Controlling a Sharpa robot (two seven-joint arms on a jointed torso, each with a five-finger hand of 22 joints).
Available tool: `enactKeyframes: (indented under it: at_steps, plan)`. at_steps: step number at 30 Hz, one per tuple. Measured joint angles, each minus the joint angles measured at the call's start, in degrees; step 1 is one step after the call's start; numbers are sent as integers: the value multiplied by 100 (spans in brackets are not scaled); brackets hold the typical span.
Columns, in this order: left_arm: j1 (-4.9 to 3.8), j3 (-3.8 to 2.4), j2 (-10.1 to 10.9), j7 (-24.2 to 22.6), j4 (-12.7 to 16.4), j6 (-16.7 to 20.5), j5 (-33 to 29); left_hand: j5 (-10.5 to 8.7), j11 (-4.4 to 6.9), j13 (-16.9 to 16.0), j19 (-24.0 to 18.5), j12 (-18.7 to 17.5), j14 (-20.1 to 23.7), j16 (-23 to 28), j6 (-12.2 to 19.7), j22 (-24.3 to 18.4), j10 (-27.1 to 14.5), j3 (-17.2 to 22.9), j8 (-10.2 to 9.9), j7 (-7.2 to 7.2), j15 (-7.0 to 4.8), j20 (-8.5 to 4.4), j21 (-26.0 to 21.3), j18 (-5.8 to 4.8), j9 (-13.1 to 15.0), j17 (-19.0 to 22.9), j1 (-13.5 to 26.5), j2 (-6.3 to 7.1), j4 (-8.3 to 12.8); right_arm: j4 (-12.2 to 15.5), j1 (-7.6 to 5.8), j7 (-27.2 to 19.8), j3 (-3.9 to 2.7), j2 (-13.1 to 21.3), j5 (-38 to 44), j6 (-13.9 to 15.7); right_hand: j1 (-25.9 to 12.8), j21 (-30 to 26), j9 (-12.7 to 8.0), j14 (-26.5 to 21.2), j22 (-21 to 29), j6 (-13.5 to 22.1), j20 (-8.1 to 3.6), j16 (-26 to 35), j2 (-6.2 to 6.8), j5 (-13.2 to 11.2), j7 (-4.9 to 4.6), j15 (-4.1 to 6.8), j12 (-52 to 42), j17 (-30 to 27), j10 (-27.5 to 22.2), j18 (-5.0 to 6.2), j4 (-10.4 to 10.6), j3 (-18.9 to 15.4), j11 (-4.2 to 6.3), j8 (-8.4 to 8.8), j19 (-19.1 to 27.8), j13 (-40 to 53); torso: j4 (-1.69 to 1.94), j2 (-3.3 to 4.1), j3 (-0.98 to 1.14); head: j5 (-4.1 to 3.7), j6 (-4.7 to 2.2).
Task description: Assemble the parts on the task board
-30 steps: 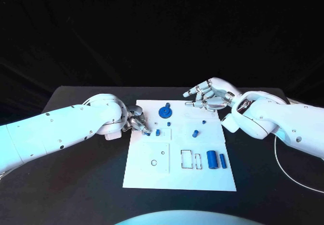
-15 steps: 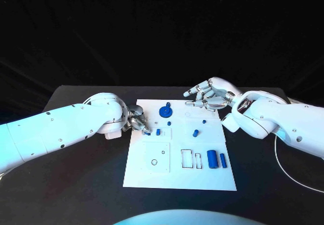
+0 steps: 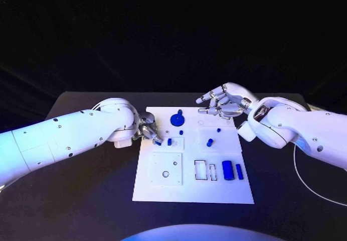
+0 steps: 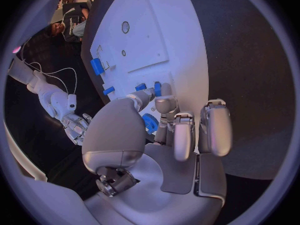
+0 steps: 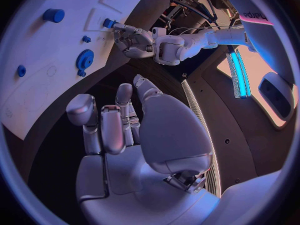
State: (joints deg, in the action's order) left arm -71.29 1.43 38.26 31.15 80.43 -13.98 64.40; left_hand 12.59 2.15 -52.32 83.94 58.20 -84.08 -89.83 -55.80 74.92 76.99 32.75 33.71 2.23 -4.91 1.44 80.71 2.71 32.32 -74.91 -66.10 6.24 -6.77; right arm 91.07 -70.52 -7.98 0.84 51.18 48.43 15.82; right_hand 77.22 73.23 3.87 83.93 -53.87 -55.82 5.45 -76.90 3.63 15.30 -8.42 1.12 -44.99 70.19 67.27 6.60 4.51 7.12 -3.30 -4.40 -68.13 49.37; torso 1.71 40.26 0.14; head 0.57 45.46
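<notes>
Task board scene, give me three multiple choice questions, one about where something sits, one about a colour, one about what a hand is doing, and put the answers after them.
1. Where on the task board is the blue gear?
A. near the far edge, between the two hands
B. at the near right corner
C. off the board, on the black table

2. What colour is the large cylinder lying on the board's near right part?
A. red
B. blue
C. yellow

3. What is the right hand doing?
A. gripping the gear
B. pressing the large cylinder
C. holding nothing, fingers apart, at the board's far right corner

Answers: 1 A, the head view shows the gear by the far edge. 2 B, it is blue like the other parts. 3 C, the right wrist view shows its palm empty, while the left hand works at a small blue part on the board's left side.
</notes>
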Motion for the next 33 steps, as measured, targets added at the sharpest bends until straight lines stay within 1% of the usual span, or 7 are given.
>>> enactKeyframes:
  at_steps: [3, 8, 10, 19, 25, 30, 33]
  plan:
    - [-9, 0, -31, 45, -34, -51, -15, 0, 13, -2, 0, 0, 0, 0, -1, 0, 31, 41, 1, 1, 0, 0, 0, 0, -5, 0, 107, -20, 44, 1, 0, 0, 0, 2, 0, 0, 0, 0, 0, 0, 0, 0, 0, 0, 0, 0, 0, 0, 0, 0, 0, 0, 0, 0, 0, 0, 0, 0, 0, 0, 0, -5, 6]
    - [-17, 0, -79, 100, -73, -92, -42, 0, 44, -29, 12, 0, 21, 0, -114, 0, 64, 198, -51, -29, -20, -12, 30, 0, -39, 0, 412, 4, 358, 4, 0, 1, 0, 4, 0, 0, 0, 0, 0, 0, 0, 0, 0, 0, 0, 0, 0, 0, 0, 0, 0, 0, 0, 0, 0, 0, 0, 0, 0, -1, -1, -14, 8]
    - [-20, -1, -93, 127, -84, -97, -53, 0, 45, -36, 21, 0, 21, 0, -124, 0, 65, 184, -49, -22, -20, -21, 56, 0, -66, 0, 446, -14, 392, 5, 0, 1, 0, 6, 0, 0, 0, 0, 0, 0, 2, 0, 0, 0, 0, 0, 0, 0, 0, 0, 0, 0, 0, 0, 0, 0, 0, 0, 0, -1, -1, -15, 10]
    - [-1, 17, -144, 226, -100, -99, -103, 0, 74, -99, 1, 38, 0, 0, -309, -1, 134, -64, -89, -124, -41, -41, 95, 0, -118, 0, 675, -92, 175, 10, 0, 1, 0, 12, 0, 0, 0, 0, 0, 0, 17, 0, 0, 0, 0, 0, 0, 0, 0, 1, 0, 0, 0, 0, 0, 0, 0, -7, 2, -3, -4, -29, 11]
    - [-4, 15, -154, 269, -100, -98, -113, 0, 74, -112, 1, 62, 0, 0, -328, -1, 134, -105, -116, -141, -41, -41, 117, 0, -118, 0, 681, -87, 166, 12, 0, 1, 0, 14, 0, 0, 0, 0, 0, 0, 17, 0, 0, 0, 0, 0, 0, 0, 0, 1, 0, 0, 0, 0, 0, 0, 0, -7, 3, -2, -7, -33, 12]
    - [-4, 15, -163, 307, -114, -96, -115, 1, 74, -115, 1, 62, 0, 0, -360, -1, 133, -250, -115, -155, -41, -41, 147, 0, -131, -3, 805, -41, 97, 14, 0, 1, 0, 14, 0, 0, 0, -22, 0, 0, 17, 0, 0, 0, 0, 0, 0, 0, 0, -8, 0, 0, 0, 0, 0, 0, 0, -15, 3, 0, -7, -38, 15]
    - [1, 19, -168, 330, -127, -95, -117, 2, 74, -133, 1, 65, 0, 0, -409, -1, 133, -500, -127, -145, -41, -41, 154, 0, -146, -4, 959, 21, -4, 14, 0, 1, 0, 16, 0, 0, 0, -22, 0, 0, 17, 0, 0, 0, 0, 0, 0, 0, 0, -9, 0, 0, 0, 0, 0, 0, 0, -17, 3, 1, -7, -42, 17]
